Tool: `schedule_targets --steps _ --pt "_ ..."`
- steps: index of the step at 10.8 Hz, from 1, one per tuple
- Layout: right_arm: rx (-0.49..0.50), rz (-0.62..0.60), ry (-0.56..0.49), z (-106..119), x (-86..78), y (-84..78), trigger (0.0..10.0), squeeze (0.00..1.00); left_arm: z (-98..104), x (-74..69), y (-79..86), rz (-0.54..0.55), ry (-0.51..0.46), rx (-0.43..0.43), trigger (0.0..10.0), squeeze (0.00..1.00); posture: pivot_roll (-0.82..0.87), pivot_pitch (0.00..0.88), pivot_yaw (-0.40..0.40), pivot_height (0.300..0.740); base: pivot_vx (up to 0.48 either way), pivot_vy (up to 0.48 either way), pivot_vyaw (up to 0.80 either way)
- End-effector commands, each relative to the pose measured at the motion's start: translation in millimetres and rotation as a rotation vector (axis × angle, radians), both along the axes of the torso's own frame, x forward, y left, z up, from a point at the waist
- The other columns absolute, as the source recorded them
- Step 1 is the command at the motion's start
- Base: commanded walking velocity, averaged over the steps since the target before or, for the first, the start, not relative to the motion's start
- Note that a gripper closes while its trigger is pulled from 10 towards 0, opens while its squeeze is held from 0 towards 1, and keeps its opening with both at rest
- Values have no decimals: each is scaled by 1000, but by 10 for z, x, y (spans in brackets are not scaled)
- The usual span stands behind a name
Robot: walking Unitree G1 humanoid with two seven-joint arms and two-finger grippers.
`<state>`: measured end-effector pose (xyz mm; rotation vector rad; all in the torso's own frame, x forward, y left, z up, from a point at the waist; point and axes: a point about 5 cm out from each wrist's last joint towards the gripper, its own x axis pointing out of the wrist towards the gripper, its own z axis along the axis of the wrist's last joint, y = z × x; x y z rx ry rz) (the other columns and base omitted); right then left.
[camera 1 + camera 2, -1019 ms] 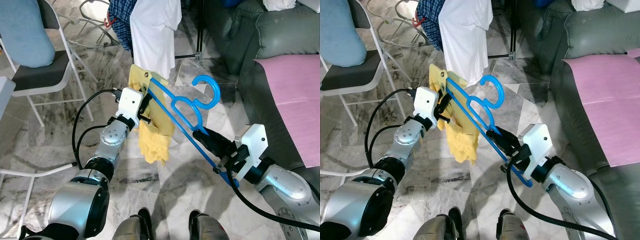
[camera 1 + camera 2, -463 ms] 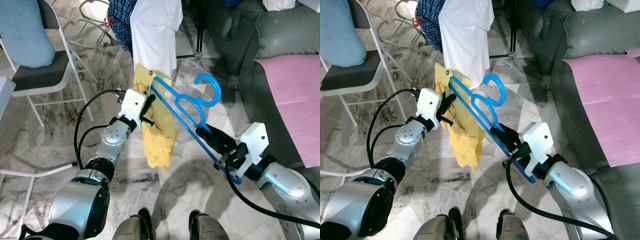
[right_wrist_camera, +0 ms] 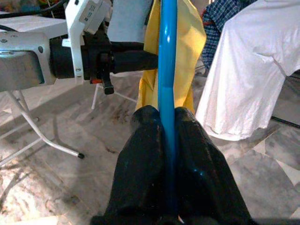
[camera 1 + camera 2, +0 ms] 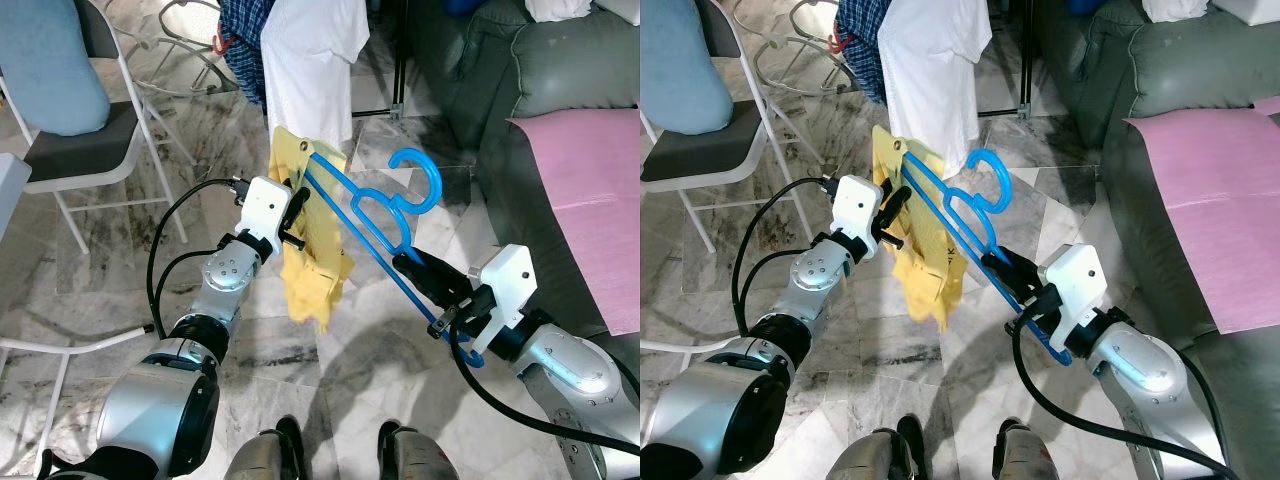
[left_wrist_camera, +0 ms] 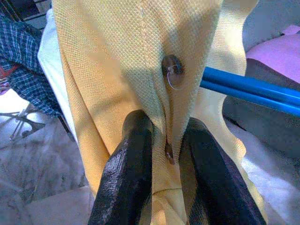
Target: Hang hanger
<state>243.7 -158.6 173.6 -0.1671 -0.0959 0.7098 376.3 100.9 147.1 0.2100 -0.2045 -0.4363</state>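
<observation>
A blue plastic hanger (image 4: 385,205) slants across the middle, hook pointing right and up. A yellow shirt (image 4: 312,255) drapes over its upper left end and hangs down. My left gripper (image 4: 296,205) is shut on the yellow shirt (image 5: 140,70) by a button, its fingers (image 5: 129,183) pinching a fold. My right gripper (image 4: 412,270) is shut on the hanger's upper arm, with the fingers (image 3: 145,154) clamped either side.
A white T-shirt (image 4: 310,60) and a checked shirt (image 4: 243,35) hang on a rack ahead. A folding chair (image 4: 80,140) with a blue cushion stands at left. A grey sofa (image 4: 545,70) with a pink cloth (image 4: 590,200) lies at right. Marble floor below.
The yellow shirt's lower part has swung and bunched up a little higher. Hanger and both arms have stayed nearly in place since half a second ago.
</observation>
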Motion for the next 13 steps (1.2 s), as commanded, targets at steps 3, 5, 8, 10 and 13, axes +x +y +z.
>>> schedule_targets --steps 3,5,8,10,13 --pt "5 1 -37 11 -8 -13 10000 0 44 -2 80 17 -38 -20 0 0 -343 210 151 740 0 0 0" --pt "9 -5 -35 -8 1 -1 10000 0 55 -9 58 11 -50 -35 0 0 -339 212 149 740 0 0 0" --pt "19 -10 -24 -64 7 15 10000 0 258 10 -46 1 -149 -87 0 0 -334 216 150 740 0 0 0" --pt "29 -14 -10 -121 10 37 10000 0 410 -3 -148 -33 -226 -128 0 0 -330 218 153 740 0 0 0" --pt "67 -39 14 -206 60 38 10000 0 527 -170 -331 -210 -389 -80 0 0 -315 221 157 740 0 0 0"
